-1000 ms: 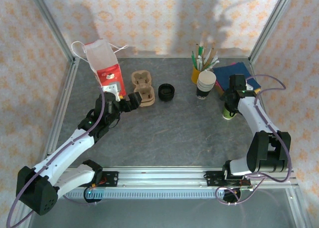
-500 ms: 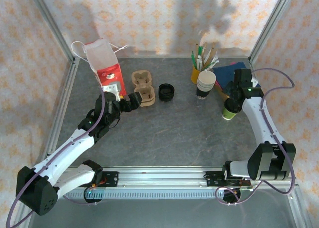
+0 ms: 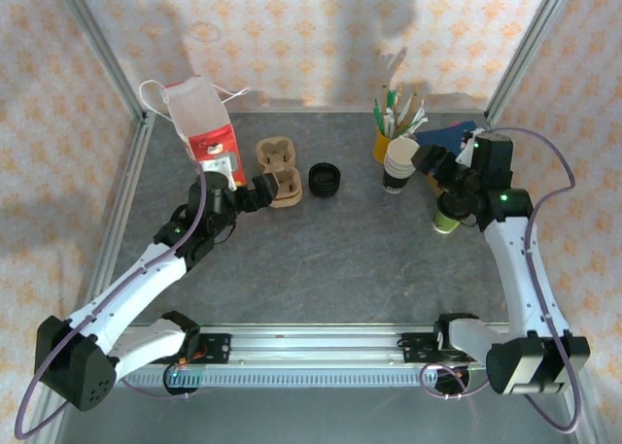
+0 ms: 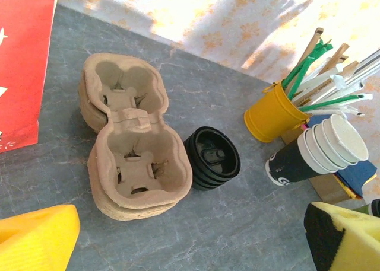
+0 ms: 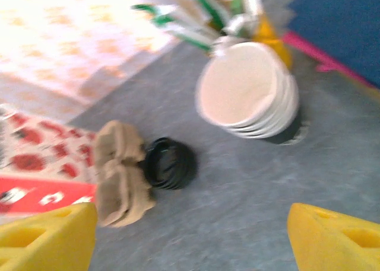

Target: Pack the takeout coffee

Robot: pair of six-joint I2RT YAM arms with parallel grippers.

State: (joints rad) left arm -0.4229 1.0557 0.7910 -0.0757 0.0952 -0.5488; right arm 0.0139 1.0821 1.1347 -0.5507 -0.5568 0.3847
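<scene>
The takeout coffee (image 3: pixel 447 216), a green cup with a black lid, stands upright on the grey table at the right, partly under my right forearm. My right gripper (image 3: pixel 434 167) hovers just beyond it, pointing left towards the cup stack. It stands open (image 5: pixel 190 235) with bare table between its yellow fingers. My left gripper (image 3: pixel 260 189) sits just in front of the pulp cup carriers (image 3: pixel 279 172). It is open too (image 4: pixel 190 241), and the carriers (image 4: pixel 133 146) lie just ahead of it.
A stack of black lids (image 3: pixel 325 179) lies right of the carriers. The lidless cup stack (image 3: pixel 400 162) leans beside a yellow holder of straws (image 3: pixel 384 143). A red and white bag (image 3: pixel 209 138) stands at the back left. Blue napkins (image 3: pixel 457 138) lie at the back right.
My right gripper has pulled off the coffee cup, risen and turned to point left; the cup stays standing where it was. The left gripper has edged slightly towards the carriers.
</scene>
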